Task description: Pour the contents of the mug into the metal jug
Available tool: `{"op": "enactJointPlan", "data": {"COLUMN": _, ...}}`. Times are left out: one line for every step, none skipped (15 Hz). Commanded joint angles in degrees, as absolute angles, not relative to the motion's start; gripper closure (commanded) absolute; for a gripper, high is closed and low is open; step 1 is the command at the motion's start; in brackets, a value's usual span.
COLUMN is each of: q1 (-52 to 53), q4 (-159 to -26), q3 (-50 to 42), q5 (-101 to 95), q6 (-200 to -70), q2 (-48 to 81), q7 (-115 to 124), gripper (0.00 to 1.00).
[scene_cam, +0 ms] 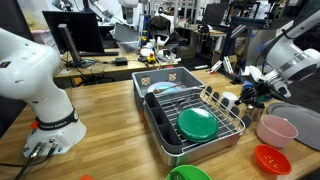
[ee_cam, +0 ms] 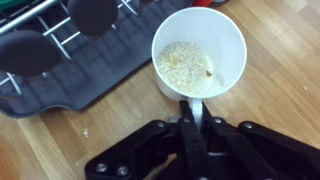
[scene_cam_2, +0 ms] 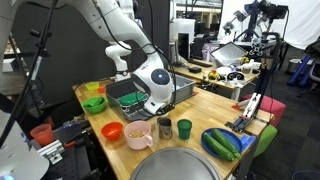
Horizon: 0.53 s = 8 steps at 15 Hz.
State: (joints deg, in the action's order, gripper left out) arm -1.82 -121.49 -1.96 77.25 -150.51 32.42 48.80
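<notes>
In the wrist view my gripper (ee_cam: 190, 108) is shut on the handle of the small white mug (ee_cam: 200, 45). The mug stands upright over the wooden table and holds pale, oat-like grains. In an exterior view the gripper (scene_cam: 243, 97) is at the right of the dish rack with the mug (scene_cam: 231, 99) at its tip. In an exterior view the gripper (scene_cam_2: 158, 102) hangs low over the table behind the small metal jug (scene_cam_2: 165, 127), which stands upright between the pink bowl (scene_cam_2: 138, 135) and a dark cup (scene_cam_2: 184, 127).
A black dish rack (scene_cam: 165, 128) with a green plate (scene_cam: 197, 123) stands beside the mug; its edge shows in the wrist view (ee_cam: 60, 95). A pink bowl (scene_cam: 277, 130), a red bowl (scene_cam: 272, 158) and a green bowl (scene_cam: 188, 173) lie near the table's edge.
</notes>
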Motion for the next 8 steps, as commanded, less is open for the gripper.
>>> {"op": "enactJointPlan", "data": {"q1": -1.7, "q4": -123.6, "q3": -3.4, "q5": 76.5, "q6": -149.6, "q2": 28.6, "q7": 47.7, "gripper": 0.98}}
{"op": "enactJointPlan", "data": {"q1": -1.6, "q4": -124.1, "q3": -3.8, "q5": 75.8, "q6": -149.7, "q2": 27.4, "q7": 47.9, "gripper": 0.98}}
{"op": "enactJointPlan", "data": {"q1": -1.5, "q4": -124.6, "q3": -4.1, "q5": 75.3, "q6": -149.7, "q2": 26.1, "q7": 48.0, "gripper": 0.98}}
{"op": "enactJointPlan", "data": {"q1": -1.4, "q4": -125.3, "q3": -4.4, "q5": 74.6, "q6": -149.6, "q2": 24.6, "q7": 48.1, "gripper": 0.98}}
{"op": "enactJointPlan", "data": {"q1": -1.3, "q4": -125.9, "q3": -4.6, "q5": 73.5, "q6": -149.5, "q2": 23.2, "q7": 48.5, "gripper": 0.98}}
{"op": "enactJointPlan", "data": {"q1": -1.1, "q4": -126.8, "q3": -5.0, "q5": 71.9, "q6": -149.5, "q2": 22.0, "q7": 49.4, "gripper": 0.98}}
{"op": "enactJointPlan", "data": {"q1": -1.0, "q4": -127.7, "q3": -5.2, "q5": 70.4, "q6": -149.7, "q2": 20.7, "q7": 50.2, "gripper": 0.98}}
{"op": "enactJointPlan", "data": {"q1": -1.0, "q4": -128.8, "q3": -5.5, "q5": 68.6, "q6": -149.7, "q2": 19.4, "q7": 51.4, "gripper": 0.98}}
